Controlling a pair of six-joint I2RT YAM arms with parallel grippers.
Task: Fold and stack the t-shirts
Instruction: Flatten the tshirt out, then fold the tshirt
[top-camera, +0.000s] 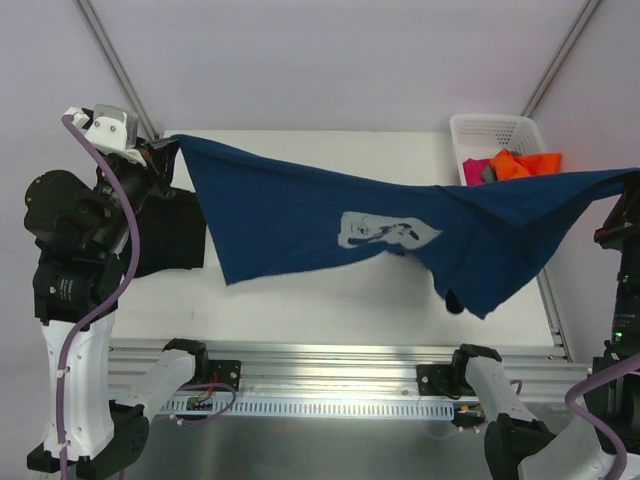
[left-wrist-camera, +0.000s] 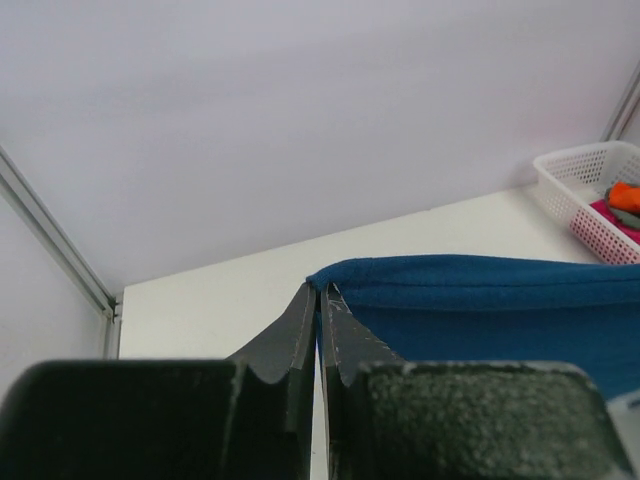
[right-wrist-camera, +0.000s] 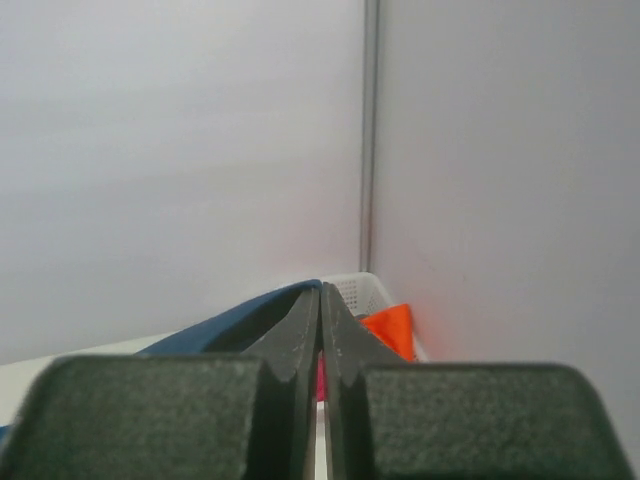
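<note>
The navy blue t-shirt (top-camera: 300, 215) is hanging in the air above the table (top-camera: 330, 295), pulled out wide between the two arms, with a pale print (top-camera: 385, 230) showing near its middle. Its right half is sagging lower and drooping toward the tabletop. The left gripper (left-wrist-camera: 320, 291) is clenching the shirt's upper left corner, jaws pinched tight on the hem. The right gripper (right-wrist-camera: 321, 290) is likewise clamped on blue cloth at the far right end. A black t-shirt (top-camera: 172, 240) is lying flat on the left of the table, partly behind the left arm. At the far right corner, the white lattice basket (top-camera: 490, 124) is holding the orange (top-camera: 535, 162) and magenta (top-camera: 477, 165) shirts.
</note>
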